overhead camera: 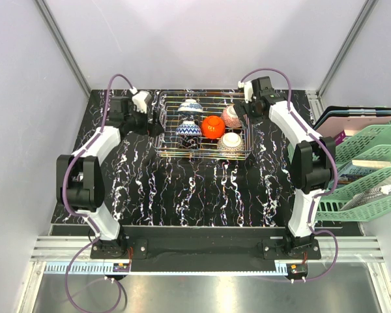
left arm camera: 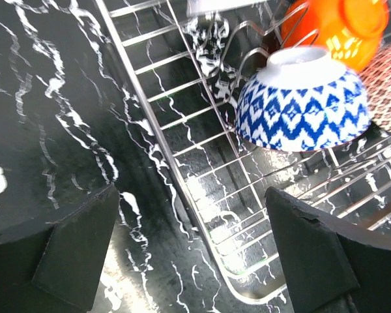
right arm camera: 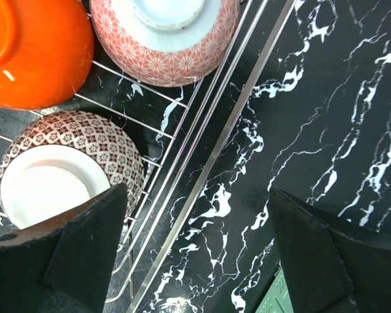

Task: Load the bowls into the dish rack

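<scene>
The wire dish rack [overhead camera: 205, 154] stands at the back middle of the table with several bowls in it. Among them are a blue zigzag bowl [overhead camera: 188, 130] [left arm camera: 303, 104], an orange bowl [overhead camera: 213, 125] [right arm camera: 32, 52], a red-patterned bowl [overhead camera: 231, 116] [right arm camera: 163, 39] and a brown chequered bowl [overhead camera: 232, 141] [right arm camera: 65, 169]. My left gripper [overhead camera: 158, 121] [left arm camera: 195, 254] hangs open over the rack's left rim [left arm camera: 182, 189], holding nothing. At the rack's right rim [right arm camera: 208, 163], my right gripper [overhead camera: 245, 108] [right arm camera: 195, 254] is open and holds nothing, one finger beside the brown bowl.
Green stacked plastic trays [overhead camera: 365, 169] stand at the table's right edge, with a corner [right arm camera: 287, 297] showing in the right wrist view. Black marbled tabletop [overhead camera: 202, 189] lies bare in front of the rack. Grey walls close in the back and sides.
</scene>
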Robot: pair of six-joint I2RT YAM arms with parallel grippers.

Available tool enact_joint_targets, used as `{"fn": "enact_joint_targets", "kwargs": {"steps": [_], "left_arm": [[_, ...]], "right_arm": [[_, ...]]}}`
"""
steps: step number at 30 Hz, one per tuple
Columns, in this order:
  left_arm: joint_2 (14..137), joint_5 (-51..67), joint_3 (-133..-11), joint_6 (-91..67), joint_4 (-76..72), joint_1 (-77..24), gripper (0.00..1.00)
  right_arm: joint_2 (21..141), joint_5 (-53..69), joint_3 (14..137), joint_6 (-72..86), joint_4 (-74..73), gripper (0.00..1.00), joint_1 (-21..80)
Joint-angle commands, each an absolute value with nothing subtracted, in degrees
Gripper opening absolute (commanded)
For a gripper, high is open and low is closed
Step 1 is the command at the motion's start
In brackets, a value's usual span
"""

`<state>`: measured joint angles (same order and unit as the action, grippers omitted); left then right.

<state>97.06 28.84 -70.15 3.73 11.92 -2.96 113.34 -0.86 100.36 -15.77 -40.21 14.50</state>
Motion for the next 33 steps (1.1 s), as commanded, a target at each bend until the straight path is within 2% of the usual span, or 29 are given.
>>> {"fn": "enact_joint_targets", "kwargs": {"steps": [1,5,7,13,19,22,25,26,28,32,33], "left_arm": [[99.2,23.4,-73.6,3.5,10.8,-4.4,0.99],[99.8,22.2,-73.7,3.9,11.3,-4.8,0.92],[99.8,21.9,-73.5,4.4,11.3,-4.9,0.83],[99.1,22.9,-72.2,5.1,12.0,-5.2,0.65],[98.6,21.8,-71.1,6.3,12.4,-6.3,0.55],[98.8,21.5,-71.0,6.6,12.6,-6.7,0.4],[99.1,21.3,-70.8,6.8,12.9,-7.1,0.34],[99.2,21.1,-70.8,7.0,13.0,-7.5,0.29],[99.2,20.8,-70.1,7.3,13.1,-7.7,0.26],[99.1,20.7,-68.6,7.9,13.3,-8.2,0.13],[98.9,20.7,-68.4,7.9,13.4,-8.2,0.08]], "right_arm": [[113.1,4.5,99.1,-14.4,-37.6,0.93,13.8],[113.2,7.5,96.9,-14.0,-36.7,0.81,13.5],[113.3,8.7,95.7,-13.4,-36.3,0.74,13.5],[113.0,8.9,93.2,-13.3,-35.2,0.7,13.5],[111.9,9.4,91.2,-13.4,-34.5,0.62,13.5],[111.4,9.8,90.4,-13.1,-34.2,0.57,13.6],[110.9,10.2,89.7,-13.1,-34.0,0.55,13.5],[110.7,10.2,89.5,-13.1,-34.0,0.5,13.6],[110.6,10.1,88.9,-13.1,-33.9,0.45,13.5],[110.0,10.7,88.1,-13.1,-33.8,0.35,13.5],[109.9,10.8,87.8,-13.1,-33.8,0.29,13.5]]}}
